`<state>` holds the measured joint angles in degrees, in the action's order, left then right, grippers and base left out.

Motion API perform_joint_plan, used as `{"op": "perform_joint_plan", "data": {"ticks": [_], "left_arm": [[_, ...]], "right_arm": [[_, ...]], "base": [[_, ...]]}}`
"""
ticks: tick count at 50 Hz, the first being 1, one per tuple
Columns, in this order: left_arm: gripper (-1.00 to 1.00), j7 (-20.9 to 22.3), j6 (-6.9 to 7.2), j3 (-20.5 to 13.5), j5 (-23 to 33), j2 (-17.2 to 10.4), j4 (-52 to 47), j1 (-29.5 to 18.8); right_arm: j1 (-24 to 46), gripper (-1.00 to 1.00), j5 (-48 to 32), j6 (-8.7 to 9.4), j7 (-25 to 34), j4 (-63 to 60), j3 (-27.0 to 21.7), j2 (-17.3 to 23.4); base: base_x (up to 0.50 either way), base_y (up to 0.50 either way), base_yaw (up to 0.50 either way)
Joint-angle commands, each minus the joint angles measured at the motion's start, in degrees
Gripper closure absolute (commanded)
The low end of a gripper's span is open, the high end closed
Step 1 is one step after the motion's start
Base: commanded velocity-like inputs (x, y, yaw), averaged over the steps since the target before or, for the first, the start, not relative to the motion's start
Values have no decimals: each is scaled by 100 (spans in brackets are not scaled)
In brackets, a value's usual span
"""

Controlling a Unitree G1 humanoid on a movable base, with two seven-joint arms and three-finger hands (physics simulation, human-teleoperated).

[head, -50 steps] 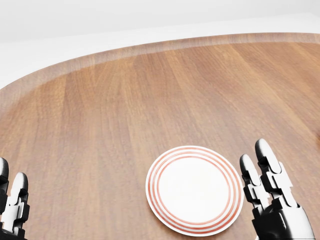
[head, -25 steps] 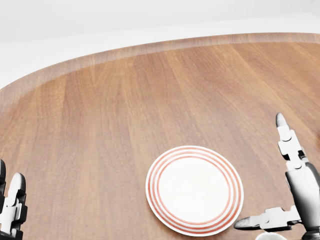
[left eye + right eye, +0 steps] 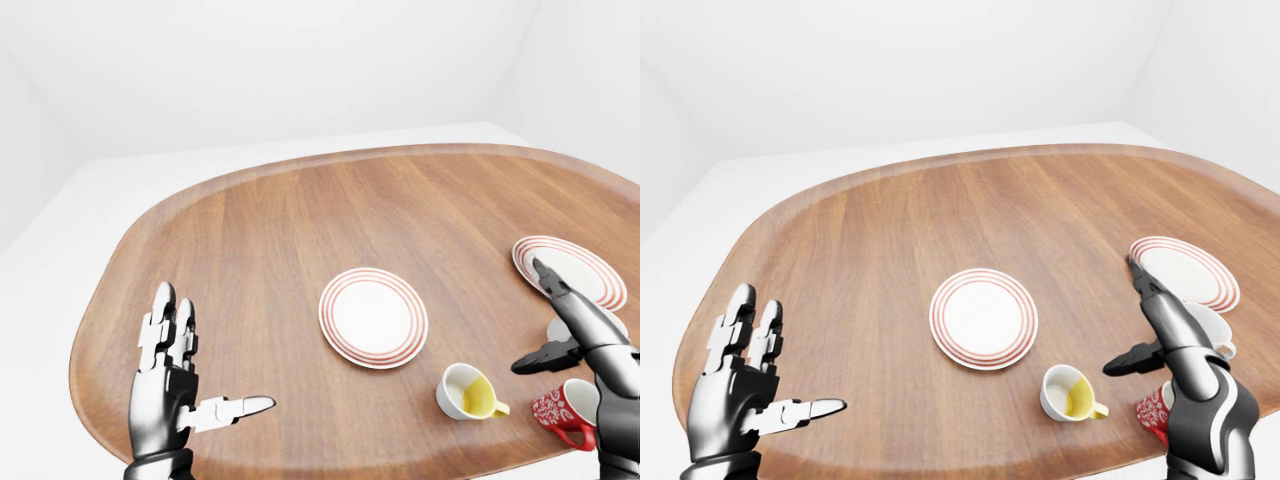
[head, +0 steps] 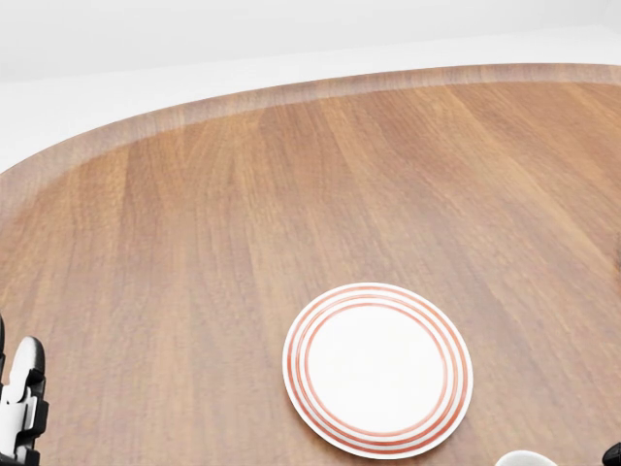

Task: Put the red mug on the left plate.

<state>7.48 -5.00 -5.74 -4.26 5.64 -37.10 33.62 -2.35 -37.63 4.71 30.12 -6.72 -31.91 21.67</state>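
Note:
The red mug [image 3: 558,410], red with a white pattern, stands near the table's lower right edge in the left-eye view. My right forearm partly covers it in the right-eye view. The left plate [image 3: 373,317], white with red rings, lies at mid-table and also shows in the head view [image 4: 376,369]. My right hand [image 3: 545,320] hovers open just above and left of the red mug, index finger stretched out, thumb spread. My left hand [image 3: 215,350] is open at lower left, far from both, holding nothing.
A white mug with a yellow inside [image 3: 467,391] stands between the left plate and the red mug. A second ringed plate [image 3: 570,268] lies at the right, with another white mug [image 3: 1212,330] behind my right hand. The oval wooden table [image 3: 250,240] ends close below the mugs.
In the head view my right hand has swung right and down, almost out of the picture. The left hand drifted slightly left. The plate and the camera have not moved.

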Motion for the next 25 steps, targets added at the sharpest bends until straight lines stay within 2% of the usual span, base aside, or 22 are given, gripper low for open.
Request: {"op": "perform_joint_plan", "data": {"ticks": [1, 3, 4, 5, 7, 9, 11, 17, 25], "left_arm": [[-100, -9, 0, -19, -26, 13, -42, 6], [-100, -6, 0, -20, -30, 23, -58, 25], [-100, 4, 0, -6, -30, 31, -89, 68], [-100, 4, 0, -4, -29, 33, -97, 77], [-100, 4, 0, -14, -42, 33, -99, 79], [-100, 8, 0, -33, -68, 36, -97, 65], [-100, 13, 0, -26, -59, 48, -117, 83], [-100, 17, 0, -21, -71, 55, -148, 133], [-100, 0, 0, -5, -42, 48, -142, 100]], "right_arm": [[-26, -100, -24, -130, -261, 2572, -455, 940], [-132, -100, 9, -294, -347, 2801, -455, 1048], [-337, -100, -43, -617, -436, 3014, -458, 1106], [-452, -100, -115, -809, -515, 3170, -450, 1128], [-554, -100, -220, -971, -609, 3361, -436, 1134], [-698, -100, -458, -971, -870, 3593, -363, 1172], [-822, -100, -520, -971, -895, 3700, -459, 1185], [-1012, -100, -460, -971, -750, 3541, -782, 1162], [-1105, -100, -624, -971, -705, 3461, -946, 1097]], "base": [[0, 0, 0], [0, 0, 0], [0, 0, 0], [0, 0, 0], [0, 0, 0], [0, 0, 0], [0, 0, 0], [0, 0, 0], [0, 0, 0]]}}
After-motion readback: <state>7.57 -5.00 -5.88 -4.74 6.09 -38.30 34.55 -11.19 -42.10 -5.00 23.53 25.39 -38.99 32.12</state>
